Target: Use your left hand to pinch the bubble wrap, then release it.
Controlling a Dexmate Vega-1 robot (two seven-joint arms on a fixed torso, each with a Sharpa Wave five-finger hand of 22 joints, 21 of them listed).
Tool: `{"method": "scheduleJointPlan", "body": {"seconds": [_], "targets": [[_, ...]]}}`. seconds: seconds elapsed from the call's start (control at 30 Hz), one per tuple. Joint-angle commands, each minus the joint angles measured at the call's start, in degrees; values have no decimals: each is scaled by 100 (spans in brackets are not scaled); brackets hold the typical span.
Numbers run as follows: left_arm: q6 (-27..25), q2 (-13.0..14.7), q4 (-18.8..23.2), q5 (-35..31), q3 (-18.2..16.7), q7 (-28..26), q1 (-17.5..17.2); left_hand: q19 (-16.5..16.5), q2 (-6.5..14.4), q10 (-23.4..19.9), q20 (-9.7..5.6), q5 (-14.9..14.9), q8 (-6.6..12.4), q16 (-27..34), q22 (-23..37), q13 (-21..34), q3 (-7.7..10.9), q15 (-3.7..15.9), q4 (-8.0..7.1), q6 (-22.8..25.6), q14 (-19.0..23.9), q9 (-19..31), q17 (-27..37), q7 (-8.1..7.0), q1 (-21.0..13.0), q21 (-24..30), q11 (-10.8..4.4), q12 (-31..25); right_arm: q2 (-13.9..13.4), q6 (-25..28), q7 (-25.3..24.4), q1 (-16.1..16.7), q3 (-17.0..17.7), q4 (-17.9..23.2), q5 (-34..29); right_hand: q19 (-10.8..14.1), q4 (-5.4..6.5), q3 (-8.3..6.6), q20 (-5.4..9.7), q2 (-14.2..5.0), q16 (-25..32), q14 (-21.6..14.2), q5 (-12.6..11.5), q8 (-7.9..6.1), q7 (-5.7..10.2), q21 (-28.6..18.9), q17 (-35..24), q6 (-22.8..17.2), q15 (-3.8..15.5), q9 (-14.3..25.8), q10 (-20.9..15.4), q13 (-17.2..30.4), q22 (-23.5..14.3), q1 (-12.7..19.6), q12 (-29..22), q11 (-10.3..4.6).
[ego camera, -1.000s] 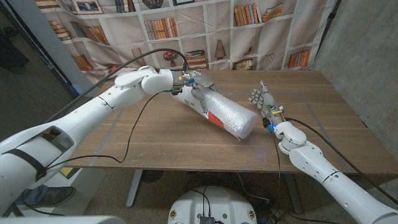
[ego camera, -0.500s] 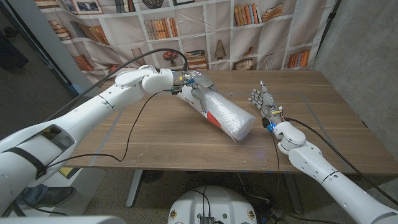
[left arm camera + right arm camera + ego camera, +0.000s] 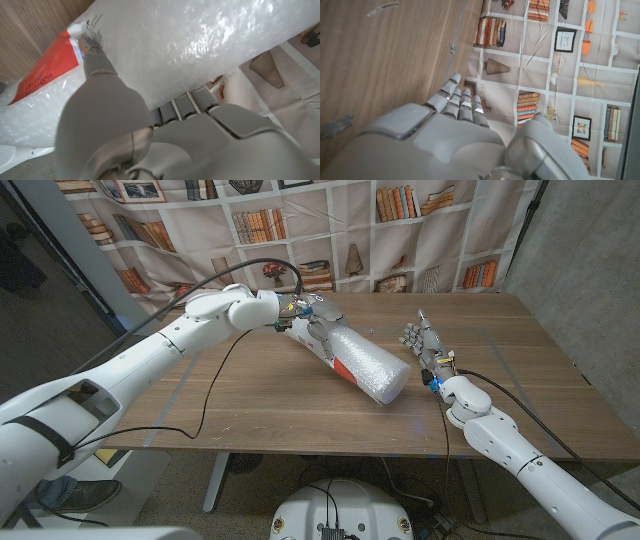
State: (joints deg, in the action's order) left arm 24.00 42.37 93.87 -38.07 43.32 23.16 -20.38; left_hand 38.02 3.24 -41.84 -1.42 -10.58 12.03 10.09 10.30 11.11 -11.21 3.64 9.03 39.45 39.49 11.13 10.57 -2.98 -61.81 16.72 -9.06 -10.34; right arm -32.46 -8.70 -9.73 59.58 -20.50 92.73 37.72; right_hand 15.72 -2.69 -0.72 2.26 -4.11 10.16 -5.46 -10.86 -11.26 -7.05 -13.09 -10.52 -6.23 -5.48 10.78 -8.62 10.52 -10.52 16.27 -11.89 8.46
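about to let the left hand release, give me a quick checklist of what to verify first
1. Left hand on the bubble wrap roll: ok, its fingers press against the wrap near the red label.
2. An actual pinch made: ok, the wrist view shows thumb and fingers closed on the wrap.
3. Roll supported by the table: ok, it lies on its side on the wood, so letting go should not drop it.
4. Right hand clear of the roll: ok, it stands apart beside the roll's near end, fingers up, holding nothing.
5. Cable away from the roll: ok, it trails over the table beside the left arm.
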Motion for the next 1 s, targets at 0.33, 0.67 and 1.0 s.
{"method": "scheduleJointPlan", "body": {"seconds": [0.33,0.67,1.0], "targets": [[-84,49,90,-104,10,114,-1,-424,-41,479,125,-95,-93,10,17,17,695,333,-1052,-366,-486,8,11,15,330,-257,-45,35,-20,47,-17,-4,-2,57,-16,41,-49,2,42,-33,32,-13,-11,-1,-24,22,-18,-48,-39,10,-27,18,-22,-12,-27,-7],[-101,62,107,-116,11,140,-27,-385,-40,612,123,-117,-98,32,25,17,634,275,-1136,-486,-570,10,15,57,485,-263,10,20,-3,39,0,-19,-14,37,-13,42,-51,1,42,-36,32,-13,-11,0,-18,24,-17,-48,-44,10,-27,18,-22,-11,-26,-10],[-114,61,43,-117,68,198,-74,-414,-44,622,142,-126,-88,40,28,17,614,270,-1152,-507,-600,10,14,47,518,-284,-21,1,6,52,20,-4,-31,8,8,44,-53,2,46,-38,34,-18,-12,0,-21,24,-17,-48,-43,10,-29,18,-22,-11,-27,-8]]}}
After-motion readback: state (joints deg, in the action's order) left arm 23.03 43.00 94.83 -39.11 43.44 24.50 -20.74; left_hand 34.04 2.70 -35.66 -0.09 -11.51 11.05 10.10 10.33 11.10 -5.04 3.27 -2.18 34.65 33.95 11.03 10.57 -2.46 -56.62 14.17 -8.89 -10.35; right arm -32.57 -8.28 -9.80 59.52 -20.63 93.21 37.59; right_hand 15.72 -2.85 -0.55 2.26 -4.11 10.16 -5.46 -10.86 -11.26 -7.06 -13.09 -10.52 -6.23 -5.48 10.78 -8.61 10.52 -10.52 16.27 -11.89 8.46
